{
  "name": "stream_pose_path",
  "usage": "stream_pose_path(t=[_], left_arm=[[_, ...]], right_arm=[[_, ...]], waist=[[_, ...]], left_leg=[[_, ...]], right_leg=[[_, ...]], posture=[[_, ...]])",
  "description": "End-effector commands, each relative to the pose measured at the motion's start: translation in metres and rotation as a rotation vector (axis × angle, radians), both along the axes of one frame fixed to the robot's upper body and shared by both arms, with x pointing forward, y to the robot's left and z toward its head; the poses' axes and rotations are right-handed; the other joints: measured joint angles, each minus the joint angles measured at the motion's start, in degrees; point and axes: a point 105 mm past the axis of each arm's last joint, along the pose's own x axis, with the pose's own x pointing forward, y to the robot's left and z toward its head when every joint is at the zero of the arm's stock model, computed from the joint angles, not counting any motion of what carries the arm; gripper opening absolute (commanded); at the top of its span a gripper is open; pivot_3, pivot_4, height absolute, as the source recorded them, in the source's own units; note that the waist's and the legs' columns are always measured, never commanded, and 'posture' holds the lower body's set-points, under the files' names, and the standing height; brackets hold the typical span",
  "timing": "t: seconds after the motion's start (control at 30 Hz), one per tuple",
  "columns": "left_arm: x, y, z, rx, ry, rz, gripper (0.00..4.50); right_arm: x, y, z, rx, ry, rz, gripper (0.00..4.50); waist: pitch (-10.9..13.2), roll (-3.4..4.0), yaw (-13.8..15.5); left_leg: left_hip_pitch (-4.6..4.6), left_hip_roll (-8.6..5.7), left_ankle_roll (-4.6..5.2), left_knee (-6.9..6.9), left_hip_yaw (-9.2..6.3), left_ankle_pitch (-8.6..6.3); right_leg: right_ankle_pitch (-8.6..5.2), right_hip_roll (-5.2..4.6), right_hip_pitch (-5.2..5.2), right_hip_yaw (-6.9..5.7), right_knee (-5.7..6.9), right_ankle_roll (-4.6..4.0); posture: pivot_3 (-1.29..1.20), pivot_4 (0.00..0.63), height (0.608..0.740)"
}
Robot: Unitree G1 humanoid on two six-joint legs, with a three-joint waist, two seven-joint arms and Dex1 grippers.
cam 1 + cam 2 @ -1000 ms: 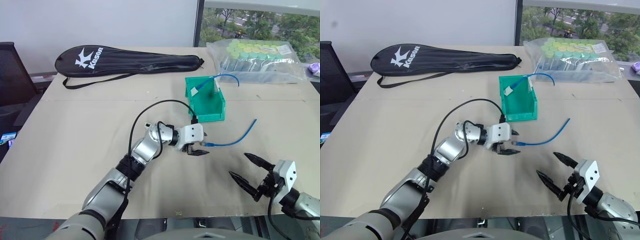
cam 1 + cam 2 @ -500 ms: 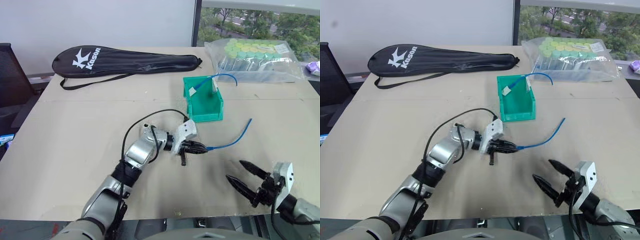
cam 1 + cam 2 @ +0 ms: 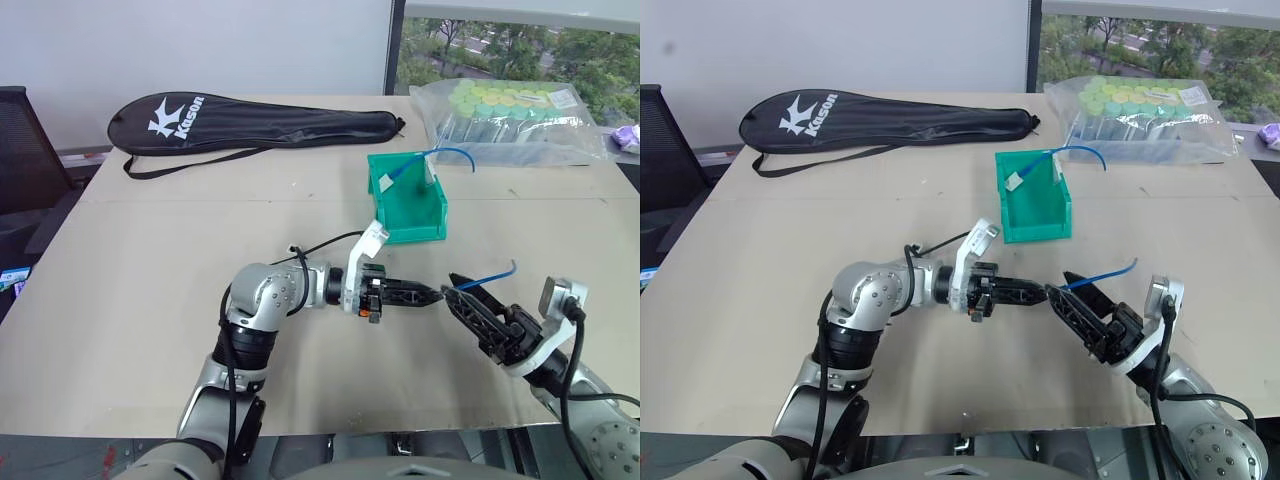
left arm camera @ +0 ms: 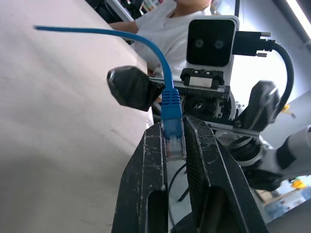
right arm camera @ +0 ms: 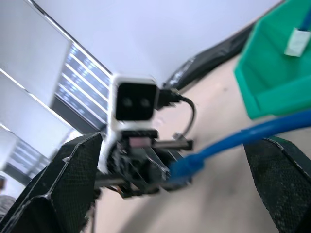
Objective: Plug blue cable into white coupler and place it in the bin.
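A tan surface [image 3: 150, 290] holds a green bin [image 3: 408, 197] near its middle. The left hand [image 3: 425, 296] is raised above the surface, pointing level toward the robot's right, its fingers clenched on the clear plug end of the blue cable [image 4: 171, 104]. From the plug, the cable arcs away to the right, its free end in the air. The right hand [image 3: 462, 297] faces the left one, tips nearly meeting it, with its fingers spread apart on either side of the cable and grasping nothing. A second blue cable with a white coupler [image 3: 386, 182] rests in the bin. Behind lie a black racket case [image 3: 250, 121] and a clear bag of green-capped tubes [image 3: 510, 112].
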Motion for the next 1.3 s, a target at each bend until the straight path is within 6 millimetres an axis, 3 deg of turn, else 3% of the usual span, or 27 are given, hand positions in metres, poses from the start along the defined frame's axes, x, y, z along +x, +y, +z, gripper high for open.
stream_pose_path(t=[0.03,0.23,0.27,0.47,0.7,0.83,0.97,1.17,1.3], left_arm=[[0.0,-0.004,0.015,-0.051,-0.018,-0.012,0.0],[-0.001,-0.005,0.017,-0.064,-0.007,-0.012,0.0],[-0.002,-0.005,0.017,-0.068,-0.006,-0.016,0.0],[-0.007,-0.002,0.019,-0.086,-0.005,-0.037,0.0],[-0.013,0.01,0.028,-0.129,-0.076,-0.036,3.5],[-0.03,0.029,0.028,-0.073,-0.261,0.003,3.5],[-0.038,0.053,0.022,0.04,-0.446,0.184,3.5],[-0.011,0.104,0.001,0.234,-0.611,0.813,3.5],[-0.003,0.133,-0.025,0.392,-0.671,1.071,3.5]], right_arm=[[-0.006,0.002,0.012,0.005,-0.045,0.039,3.29],[-0.009,0.005,0.012,0.008,-0.045,0.063,0.3],[-0.009,0.005,0.014,0.018,-0.05,0.058,0.08],[-0.009,0.002,0.023,0.057,-0.073,0.062,0.08],[-0.008,-0.004,0.029,0.075,-0.088,0.064,0.0],[0.0,-0.015,0.031,0.052,-0.102,0.017,0.0],[0.018,-0.027,0.026,-0.025,-0.144,-0.087,0.0],[0.039,-0.025,0.022,-0.105,-0.211,-0.15,0.0],[0.044,-0.018,0.016,-0.148,-0.22,-0.127,0.0]], waist=[[0.0,0.0,0.0],[0.0,0.0,0.0],[0.0,0.0,0.0],[0.0,0.0,0.0],[0.0,0.0,0.0],[0.0,0.01,-0.5],[0.0,0.02,-0.2],[0.0,0.04,0.1],[0.0,0.03,0.1]], left_leg=[[0.0,0.0,0.0,0.0,0.0,0.0],[0.01,0.0,0.0,0.0,0.0,0.0],[0.01,0.0,0.0,0.0,0.01,0.0],[0.01,0.0,0.0,0.01,0.0,0.0],[0.01,0.01,0.0,0.0,0.01,0.0],[0.04,0.03,0.0,-0.02,0.08,-0.01],[0.06,0.11,0.0,-0.06,0.08,-0.01],[0.03,0.12,0.02,-0.05,0.11,-0.02],[0.04,0.12,0.07,-0.06,0.17,-0.05]], right_leg=[[0.0,0.0,0.0,0.0,0.0,0.0],[0.0,0.01,0.0,0.01,0.02,-0.01],[0.0,0.01,0.0,0.01,0.02,-0.01],[-0.01,0.01,0.0,0.02,0.01,-0.01],[-0.01,0.01,-0.01,0.02,0.01,-0.02],[-0.01,0.01,-0.02,0.11,0.01,-0.03],[-0.07,0.03,-0.03,0.31,0.01,-0.14],[-0.13,-0.08,-0.02,0.41,-0.04,-0.24],[-0.12,-0.08,-0.02,0.5,-0.09,-0.24]], posture=[[0.0,0.15,0.74],[0.0,0.15,0.74],[0.0,0.15,0.74],[0.0,0.15,0.74],[0.0,0.15,0.74],[0.0,0.15,0.74],[0.0,0.15,0.74],[0.0,0.15,0.74],[0.0,0.15,0.74]])
